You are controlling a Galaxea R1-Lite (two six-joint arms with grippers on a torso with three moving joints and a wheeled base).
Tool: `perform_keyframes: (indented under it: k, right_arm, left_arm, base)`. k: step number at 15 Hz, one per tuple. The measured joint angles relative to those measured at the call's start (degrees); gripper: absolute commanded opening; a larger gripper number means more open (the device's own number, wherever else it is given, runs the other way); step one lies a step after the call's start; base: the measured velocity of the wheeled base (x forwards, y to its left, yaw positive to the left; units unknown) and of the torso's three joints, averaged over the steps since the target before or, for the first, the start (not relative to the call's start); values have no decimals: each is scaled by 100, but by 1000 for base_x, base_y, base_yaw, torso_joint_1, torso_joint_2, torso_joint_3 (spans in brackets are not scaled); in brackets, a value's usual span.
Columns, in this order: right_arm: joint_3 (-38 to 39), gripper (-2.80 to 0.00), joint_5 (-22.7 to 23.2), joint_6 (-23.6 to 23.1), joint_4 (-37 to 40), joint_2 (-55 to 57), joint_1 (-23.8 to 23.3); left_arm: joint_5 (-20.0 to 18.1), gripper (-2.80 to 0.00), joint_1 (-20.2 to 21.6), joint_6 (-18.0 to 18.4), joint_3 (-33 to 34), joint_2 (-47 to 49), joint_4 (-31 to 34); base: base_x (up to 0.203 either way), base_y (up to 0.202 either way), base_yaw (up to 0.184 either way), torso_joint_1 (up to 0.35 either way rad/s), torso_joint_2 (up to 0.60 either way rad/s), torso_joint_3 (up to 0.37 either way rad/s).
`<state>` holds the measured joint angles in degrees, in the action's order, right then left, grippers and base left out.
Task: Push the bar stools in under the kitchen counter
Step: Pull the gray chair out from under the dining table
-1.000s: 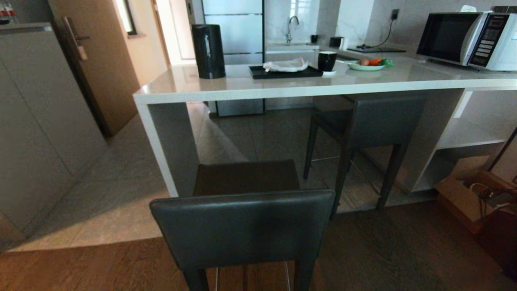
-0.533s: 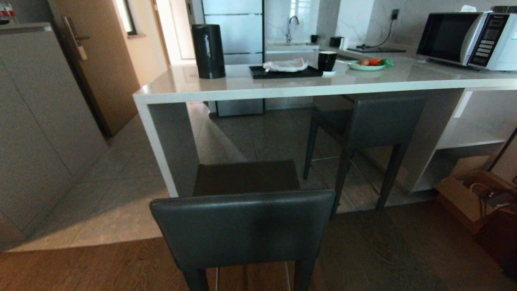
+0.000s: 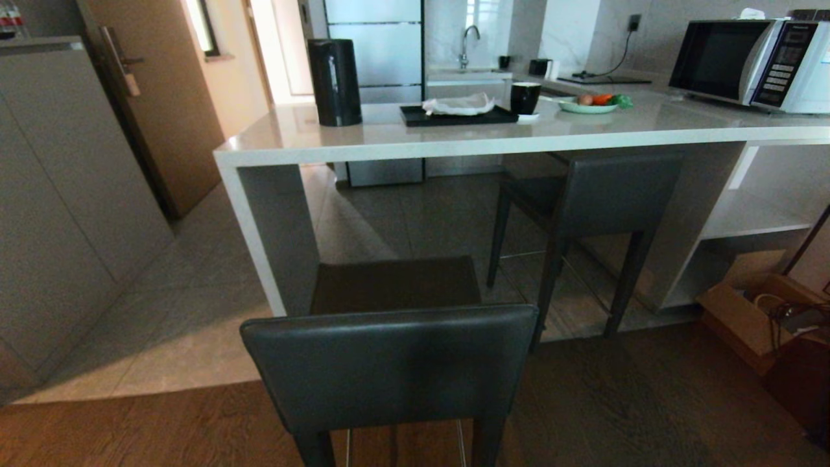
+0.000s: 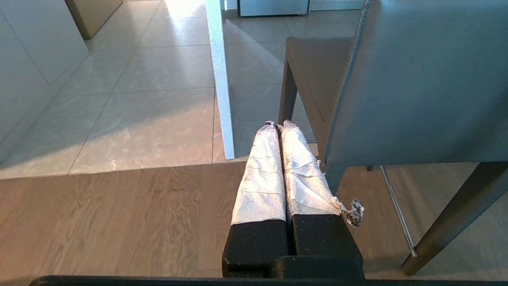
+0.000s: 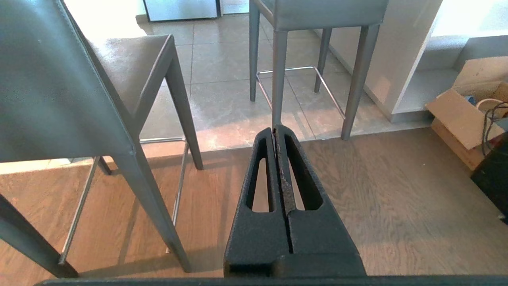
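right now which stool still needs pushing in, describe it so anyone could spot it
Find the long pale kitchen counter. The near stool stands before its left end, out on the wood floor. Unlike the far stool, its seat is not under the worktop.

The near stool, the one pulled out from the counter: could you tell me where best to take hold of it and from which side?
Probably the backrest of the near stool. It is the closest part, broad and upright, with its back face turned to the robot and the seat pointing at the counter. Come from behind, on the wood-floor side; pressing that face, or gripping its top edge from above, should drive it straight under.
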<state>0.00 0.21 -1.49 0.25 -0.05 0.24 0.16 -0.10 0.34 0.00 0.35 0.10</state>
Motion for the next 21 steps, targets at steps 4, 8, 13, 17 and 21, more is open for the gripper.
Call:
perform_keyframes:
  k: [4, 8, 13, 17, 21]
  right_arm:
    - [0, -280, 12, -18, 2, -2, 0]
    - [0, -280, 15, -16, 2, 0, -6]
    - [0, -280, 2, -16, 2, -2, 0]
    - [0, -280, 6, -14, 2, -2, -2]
    - [0, -280, 3, -16, -1, -2, -2]
  left_arm:
    - [0, -280, 0, -13, 0, -2, 0]
    - [0, -280, 0, -25, 0, -2, 1]
    - [0, -280, 0, -24, 0, -2, 0]
    - [0, -280, 0, -24, 0, -5, 0]
    - [0, -280, 0, -24, 0, -5, 0]
  base:
    - [0, 0, 0, 0, 0, 0]
    - [1, -54, -3, -1, 1, 1]
    - [0, -195, 1, 4, 2, 1]
    - [0, -194, 6, 3, 0, 1]
    - [0, -192, 3, 2, 1, 2]
